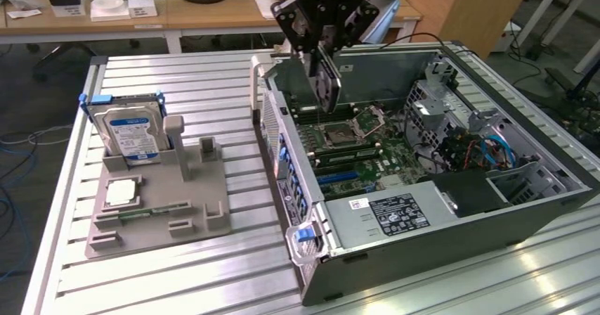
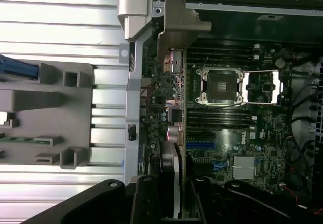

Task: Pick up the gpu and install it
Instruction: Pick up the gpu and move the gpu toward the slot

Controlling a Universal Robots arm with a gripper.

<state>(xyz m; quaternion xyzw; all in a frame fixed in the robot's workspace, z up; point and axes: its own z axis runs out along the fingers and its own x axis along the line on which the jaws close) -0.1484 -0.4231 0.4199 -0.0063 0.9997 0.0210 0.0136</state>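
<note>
One gpu (image 1: 325, 83) | clamped in gripper (image 1: 319, 48) | long axis upright, hanging down over open case (image 1: 450, 239)

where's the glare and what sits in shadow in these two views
Exterior view: glare streaks the table slats at its lower right, and the computer case interior is shaded. Wrist view: the table slats wash out white, and the motherboard looks dim.
</note>
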